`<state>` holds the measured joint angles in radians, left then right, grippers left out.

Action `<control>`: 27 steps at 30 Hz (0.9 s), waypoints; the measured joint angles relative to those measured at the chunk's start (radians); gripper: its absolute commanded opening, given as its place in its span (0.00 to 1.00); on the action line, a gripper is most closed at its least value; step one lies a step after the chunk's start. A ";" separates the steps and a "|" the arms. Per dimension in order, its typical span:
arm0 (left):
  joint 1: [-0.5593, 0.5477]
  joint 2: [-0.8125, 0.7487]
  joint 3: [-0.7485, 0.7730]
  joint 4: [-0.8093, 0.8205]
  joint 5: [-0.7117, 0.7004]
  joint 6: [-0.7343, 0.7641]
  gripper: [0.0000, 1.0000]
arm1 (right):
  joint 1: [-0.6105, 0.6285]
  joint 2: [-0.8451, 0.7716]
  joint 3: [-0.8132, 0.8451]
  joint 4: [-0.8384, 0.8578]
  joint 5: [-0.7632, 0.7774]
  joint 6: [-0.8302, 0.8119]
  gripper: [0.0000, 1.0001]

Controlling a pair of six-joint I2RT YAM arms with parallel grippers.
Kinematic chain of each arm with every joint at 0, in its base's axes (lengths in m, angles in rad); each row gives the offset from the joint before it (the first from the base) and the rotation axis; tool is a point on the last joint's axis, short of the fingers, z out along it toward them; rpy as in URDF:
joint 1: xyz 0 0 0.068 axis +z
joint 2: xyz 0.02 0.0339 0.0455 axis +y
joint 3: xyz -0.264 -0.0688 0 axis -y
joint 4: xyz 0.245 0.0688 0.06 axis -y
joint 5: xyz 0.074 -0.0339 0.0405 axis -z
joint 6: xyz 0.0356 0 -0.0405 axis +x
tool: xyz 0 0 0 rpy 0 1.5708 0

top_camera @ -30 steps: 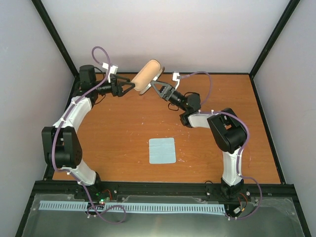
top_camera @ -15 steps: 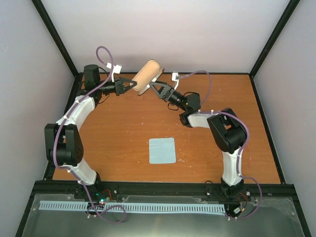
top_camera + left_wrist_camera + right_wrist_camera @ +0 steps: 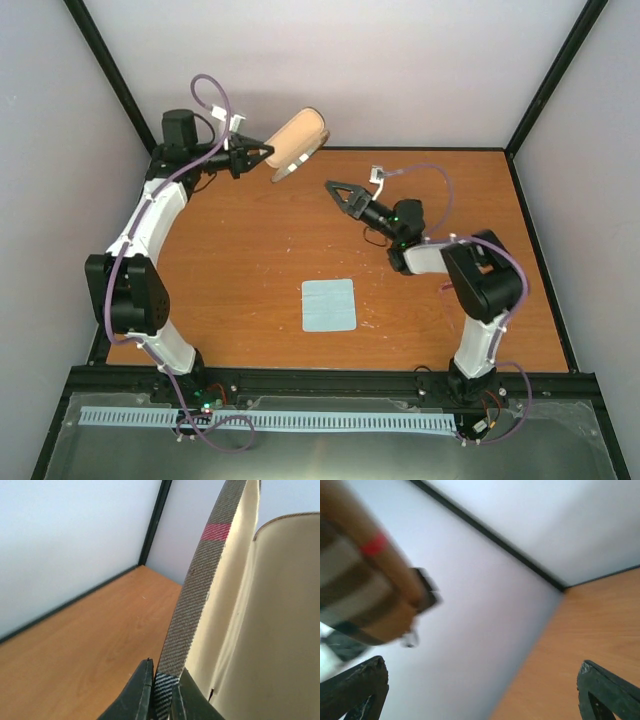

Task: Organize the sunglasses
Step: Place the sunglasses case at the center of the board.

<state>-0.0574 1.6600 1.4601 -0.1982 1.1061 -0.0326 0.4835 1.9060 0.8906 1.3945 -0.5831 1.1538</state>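
Clearly the left gripper (image 3: 162, 692) is pinched almost closed on the woven, grey-striped flap edge of the case (image 3: 298, 142). It holds the case in the air over the far edge of the table (image 3: 250, 250), just left of centre, arm stretched back. The case's lining is smooth cream, and a red stripe crosses the fabric. The right gripper (image 3: 338, 196) is spread wide and grips nothing, clear of the case, forearm low. Where the sunglasses are cannot be told.
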 measured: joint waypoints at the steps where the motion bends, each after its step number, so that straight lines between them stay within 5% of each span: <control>1: 0.000 0.000 0.034 -0.023 -0.014 0.039 0.01 | -0.016 -0.044 -0.037 -0.076 0.006 -0.041 1.00; 7: -0.037 0.015 0.144 -0.150 -0.163 0.301 0.01 | -0.056 -0.451 0.031 -0.983 0.307 -0.462 1.00; 12: -0.146 0.097 0.149 -0.220 -0.378 0.485 0.01 | -0.053 -0.662 0.156 -1.403 0.609 -0.676 1.00; 21: -0.327 0.245 0.051 -0.201 -0.813 0.638 0.01 | -0.053 -0.705 0.136 -1.696 0.832 -0.761 1.00; 27: -0.372 0.235 -0.067 -0.104 -0.942 0.677 0.01 | -0.053 -0.698 0.119 -1.722 0.845 -0.762 1.00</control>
<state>-0.4294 1.8950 1.3933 -0.3023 0.1642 0.6441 0.4309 1.2079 1.0100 -0.3271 0.2615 0.3916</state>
